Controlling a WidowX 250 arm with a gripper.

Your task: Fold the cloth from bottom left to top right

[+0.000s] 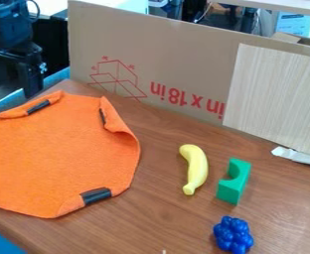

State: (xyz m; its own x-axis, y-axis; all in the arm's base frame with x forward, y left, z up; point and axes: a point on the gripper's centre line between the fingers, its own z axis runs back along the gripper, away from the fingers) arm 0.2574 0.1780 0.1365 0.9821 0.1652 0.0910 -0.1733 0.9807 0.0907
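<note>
An orange cloth (58,154) lies spread over the left part of the brown table, with black strips near its top left, top right and bottom right edges. Its top left and right borders are curled or turned over a little. The black gripper (26,74) hangs at the upper left, above and behind the cloth's top edge, and does not touch the cloth.
Right of the cloth, a yellow banana (196,168), a green block (234,181) and a blue grape-like cluster (233,235) rest on the table (151,213). A cardboard wall (178,54) with a light wooden panel (277,94) stands along the back. A whitish scrap (298,156) lies at the right.
</note>
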